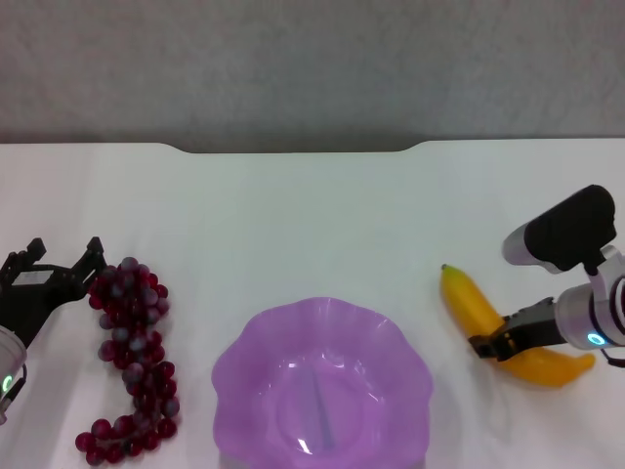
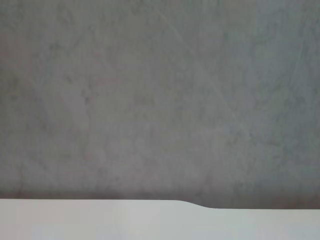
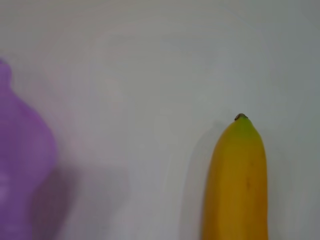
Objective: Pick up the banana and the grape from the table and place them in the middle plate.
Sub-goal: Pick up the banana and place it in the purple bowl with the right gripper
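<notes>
Both banana (image 1: 469, 303) and grape (image 1: 132, 362) lie outside middle plate (image 1: 244, 362)

The worktop (image 1: 322, 215) is smooth, matt white. The middle plate (image 1: 244, 376) looks like translucent purple plastic with a glossy sheen. The banana (image 1: 469, 303) has smooth, waxy yellow skin. The grape (image 1: 132, 342) beads are dark red, some frosted dull grey. Behind, the wall (image 2: 150, 100) is mottled, matt grey.
</notes>
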You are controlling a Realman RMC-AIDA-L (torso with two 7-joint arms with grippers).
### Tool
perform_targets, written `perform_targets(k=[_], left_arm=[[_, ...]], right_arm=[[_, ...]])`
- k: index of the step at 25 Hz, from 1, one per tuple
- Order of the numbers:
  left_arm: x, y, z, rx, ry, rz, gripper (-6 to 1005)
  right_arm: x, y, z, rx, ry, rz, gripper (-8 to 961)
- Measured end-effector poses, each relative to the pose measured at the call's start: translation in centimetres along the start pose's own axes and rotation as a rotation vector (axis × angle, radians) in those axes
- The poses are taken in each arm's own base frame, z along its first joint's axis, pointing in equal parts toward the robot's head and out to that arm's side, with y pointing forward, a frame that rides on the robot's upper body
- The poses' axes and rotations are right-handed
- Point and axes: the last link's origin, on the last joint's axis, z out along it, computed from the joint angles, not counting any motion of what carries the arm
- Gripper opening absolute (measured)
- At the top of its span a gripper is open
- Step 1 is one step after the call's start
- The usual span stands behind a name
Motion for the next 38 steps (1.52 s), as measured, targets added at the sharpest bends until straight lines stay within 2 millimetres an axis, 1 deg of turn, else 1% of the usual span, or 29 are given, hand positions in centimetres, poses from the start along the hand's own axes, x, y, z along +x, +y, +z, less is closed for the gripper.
perform_targets(k=[2,4,7,9,11,14,16,17,18,20,23,26,29,33,38], left_arm=[[0.0,-0.1,-0.1,0.002,-0.001,0.0,832],[-0.1,-0.1,-0.1,0.002,-0.002,0.0,832],[0.0,-0.2,-0.1,0.003,-0.002,0.001,832],[0.0,-0.2,-0.1,0.004,-0.002,0.002,832],[0.0,-0.2,-0.1,0.005,-0.002,0.002,831],[0.0,-0.2,0.0,0.004,0.0,0.003,831],[0.1,-0.2,0.1,0.002,0.002,0.005,831],[0.2,-0.1,0.2,-0.001,0.005,0.005,831],[0.2,-0.1,0.2,-0.001,0.005,0.005,831],[0.4,0.1,0.3,-0.005,0.008,0.005,831],[0.4,0.1,0.3,-0.005,0.008,0.005,830],[0.4,0.1,0.4,-0.005,0.009,0.005,830],[0.4,0.1,0.4,-0.006,0.009,0.005,830],[0.4,0.0,0.4,0.001,0.01,0.0,830],[0.5,0.1,0.4,-0.002,0.012,0.0,829]], right_arm=[[-0.5,1.0,-0.6,-0.047,-0.003,-0.008,501],[-1.3,2.0,-1.7,-0.089,-0.02,-0.026,506],[-3.5,3.6,-4.0,-0.147,-0.055,-0.072,514],[-4.5,4.5,-5.0,-0.174,-0.063,-0.097,519],[-5.2,5.3,-5.6,-0.208,-0.073,-0.112,524],[-6.0,6.6,-6.0,-0.272,-0.092,-0.122,532],[-6.4,7.7,-5.9,-0.307,-0.1,-0.15,537],[-6.8,9.3,-5.5,-0.339,-0.101,-0.2,540],[-6.8,9.3,-5.5,-0.339,-0.101,-0.2,542],[-6.9,10.9,-4.7,-0.363,-0.089,-0.254,547],[-6.5,12.2,-3.6,-0.378,-0.064,-0.292,555],[-6.4,12.4,-3.0,-0.377,-0.05,-0.298,563],[-6.2,12.1,-2.6,-0.363,-0.049,-0.287,571],[-6.6,11.7,-2.4,-0.338,-0.089,-0.299,581],[-6.8,12.4,-2.2,-0.34,-0.133,-0.354,594]])
